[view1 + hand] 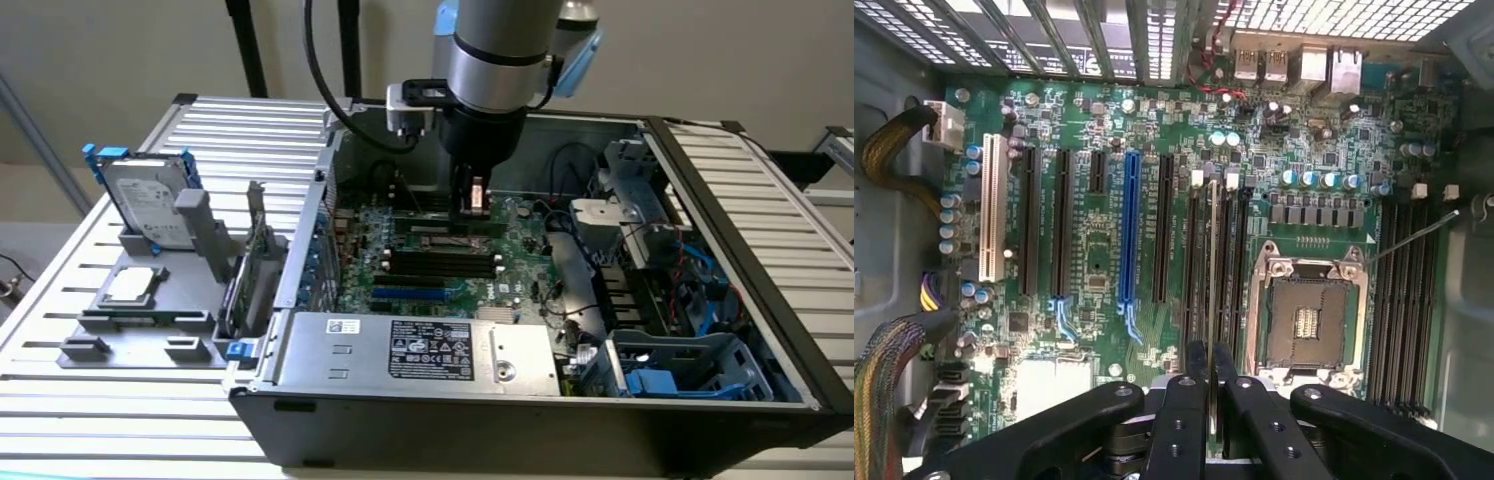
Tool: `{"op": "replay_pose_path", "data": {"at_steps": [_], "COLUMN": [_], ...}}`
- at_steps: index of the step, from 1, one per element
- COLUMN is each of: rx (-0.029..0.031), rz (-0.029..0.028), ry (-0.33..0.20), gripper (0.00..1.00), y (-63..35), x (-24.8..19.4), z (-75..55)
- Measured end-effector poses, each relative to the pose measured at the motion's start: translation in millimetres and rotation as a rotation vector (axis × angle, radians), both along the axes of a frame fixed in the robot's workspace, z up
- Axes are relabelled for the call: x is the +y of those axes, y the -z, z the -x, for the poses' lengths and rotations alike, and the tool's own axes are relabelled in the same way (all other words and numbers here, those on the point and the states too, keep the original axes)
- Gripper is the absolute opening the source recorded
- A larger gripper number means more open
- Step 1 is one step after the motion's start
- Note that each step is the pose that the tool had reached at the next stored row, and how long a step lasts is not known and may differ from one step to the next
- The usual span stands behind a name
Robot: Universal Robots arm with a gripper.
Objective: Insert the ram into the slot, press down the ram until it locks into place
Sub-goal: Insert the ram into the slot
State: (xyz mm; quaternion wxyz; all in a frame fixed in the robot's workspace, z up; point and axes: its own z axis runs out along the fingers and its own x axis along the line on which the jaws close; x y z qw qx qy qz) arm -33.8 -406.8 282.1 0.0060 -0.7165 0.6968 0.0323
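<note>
Open computer case, wrist and exterior views. Nearest you, the gripper (1211,358) is closed on the ram (1212,260). Its two black fingers (1197,375) pinch the stick from either side, so you see the ram edge-on, as a thin pale line running away from the fingertips. Directly beyond it lie the black memory slots (1240,270), parallel to the stick, with white end clips (1197,178) at their far end. The ram lines up over this bank, though you cannot tell which slot it is over, nor whether its lower edge touches one. Just beside the bank sits the CPU socket (1309,320) in its metal frame, with a second bank of memory sockets (1409,290) on its other side. Farther across the green motherboard (1094,260) run the long blue expansion slot (1129,240) and a white expansion slot (994,210). In the exterior view, the power supply (414,350) lies at the case's near edge and the arm (501,50) stands upright over the middle of the board. On the slatted table (747,200), toward the exterior view's left, a hard drive (140,200) stands on edge in a grey holder (134,320).
</note>
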Motion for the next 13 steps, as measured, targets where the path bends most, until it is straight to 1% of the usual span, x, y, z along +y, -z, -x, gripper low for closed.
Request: {"op": "replay_pose_path", "data": {"at_steps": [8, 13], "rx": [0.0000, 0.0000], "rz": [0.0009, 0.0048], "ry": [0.000, 0.000], "gripper": [0.13, 0.13], "y": [14.6, 22.2], "x": [0.0, 0.0], "z": [0.0, 0.0]}}
